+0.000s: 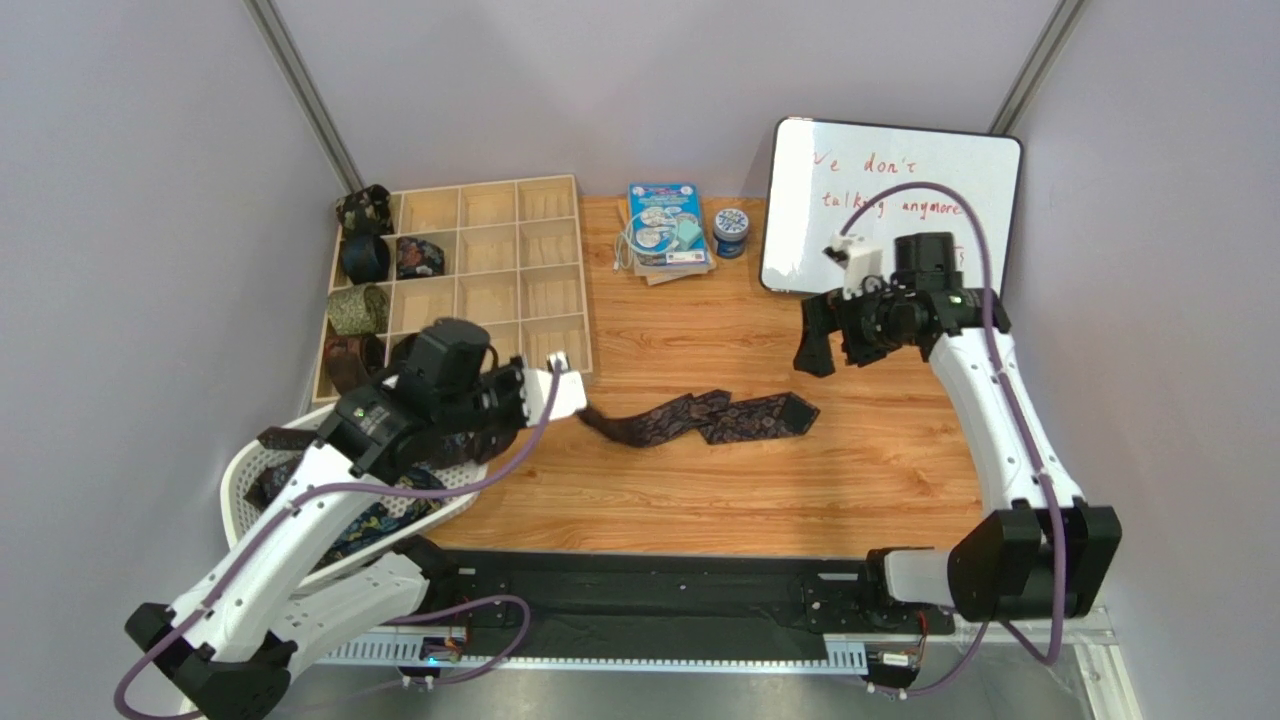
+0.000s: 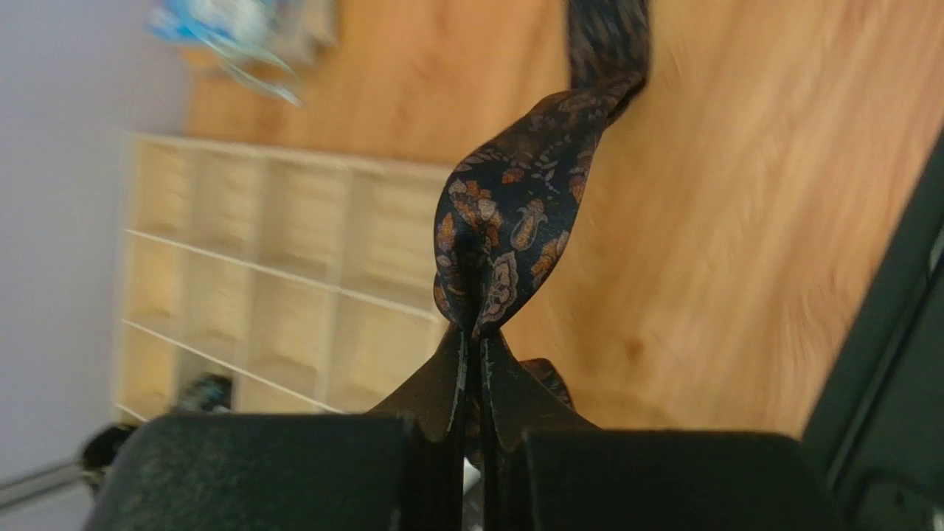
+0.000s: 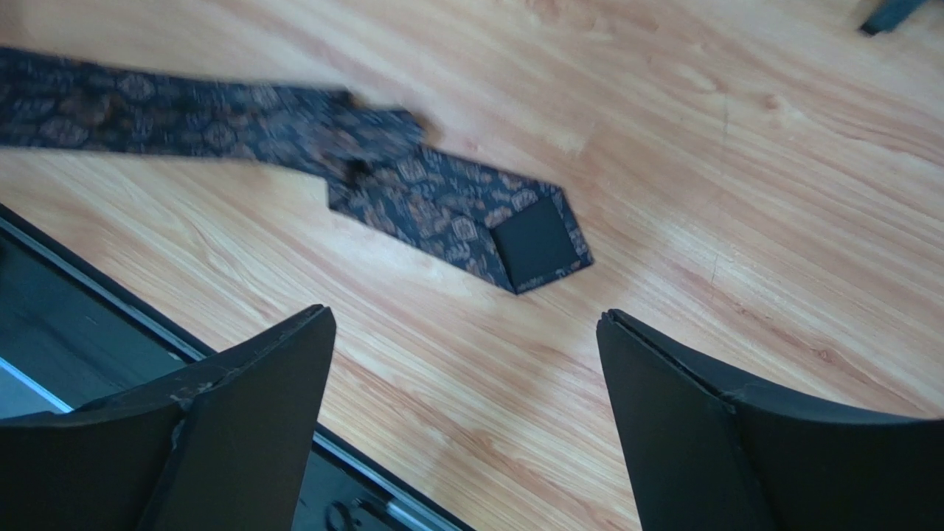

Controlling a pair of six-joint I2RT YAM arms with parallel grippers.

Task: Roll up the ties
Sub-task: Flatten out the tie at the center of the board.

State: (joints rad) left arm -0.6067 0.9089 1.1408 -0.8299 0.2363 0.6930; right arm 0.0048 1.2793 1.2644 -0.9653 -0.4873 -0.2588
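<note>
Your left gripper (image 2: 479, 337) clenches one end of the tie (image 1: 721, 417) just right of the tray (image 1: 580, 285); the rest lies limp farther right (soft, light, probably slippery); your right gripper (image 3: 465, 321) gapes; pinch the wide tip.

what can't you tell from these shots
Top view: part of the whiteboard writing, behind the right arm.
Top view: part of the basket, under the left arm.
Left wrist view: the gripped end of the tie, buried between the fingers; the wooden tray is blurred.
</note>
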